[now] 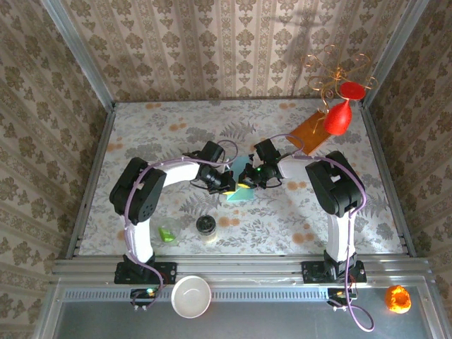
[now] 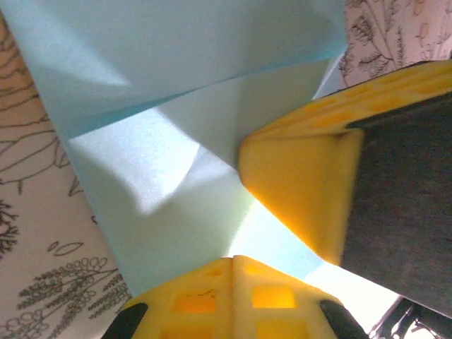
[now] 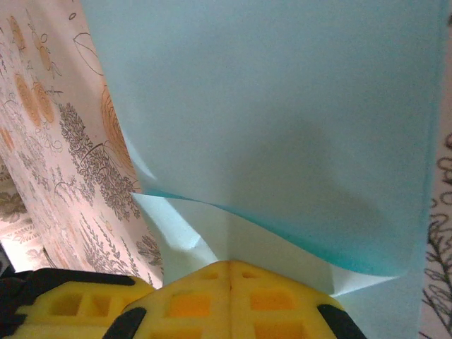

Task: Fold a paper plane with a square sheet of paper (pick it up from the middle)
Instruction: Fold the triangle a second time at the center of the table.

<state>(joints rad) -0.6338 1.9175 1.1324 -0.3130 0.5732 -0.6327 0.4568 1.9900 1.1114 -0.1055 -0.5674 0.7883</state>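
Yellow fingertips (image 2: 205,300) of my left gripper (image 2: 232,263) and right gripper (image 3: 229,267) clamp the creased square sheet of paper (image 3: 268,127) between them.

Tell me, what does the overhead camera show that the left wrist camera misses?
Overhead: the left arm, the right arm, an orange-brown sheet and a white bowl. Left wrist: a close look at the left tool shut on the light blue paper, its creases plain. Both: that paper and the floral table.
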